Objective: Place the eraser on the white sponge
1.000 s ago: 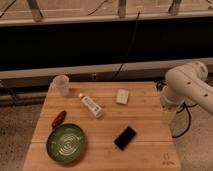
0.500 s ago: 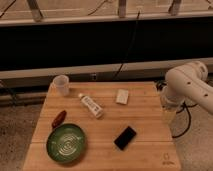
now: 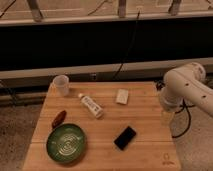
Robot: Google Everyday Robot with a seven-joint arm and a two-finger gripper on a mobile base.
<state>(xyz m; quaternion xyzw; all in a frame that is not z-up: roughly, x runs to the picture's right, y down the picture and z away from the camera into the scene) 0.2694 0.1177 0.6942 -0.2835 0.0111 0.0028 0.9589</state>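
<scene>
The eraser [image 3: 125,137], a flat black block, lies at an angle on the wooden table [image 3: 150,150], toward the front right of centre. The white sponge [image 3: 122,96], a small cream block, rests further back, almost straight behind the eraser. My white arm curves in from the right. Its gripper [image 3: 167,117] hangs pointing down over the table's right edge, to the right of both the eraser and the sponge. It is open and holds nothing.
A translucent cup [image 3: 61,85] stands at the back left corner. A white bottle [image 3: 91,105] lies on its side near the middle. A reddish-brown elongated object [image 3: 59,118] and a green bowl [image 3: 66,143] sit at the front left. Cables hang behind the table.
</scene>
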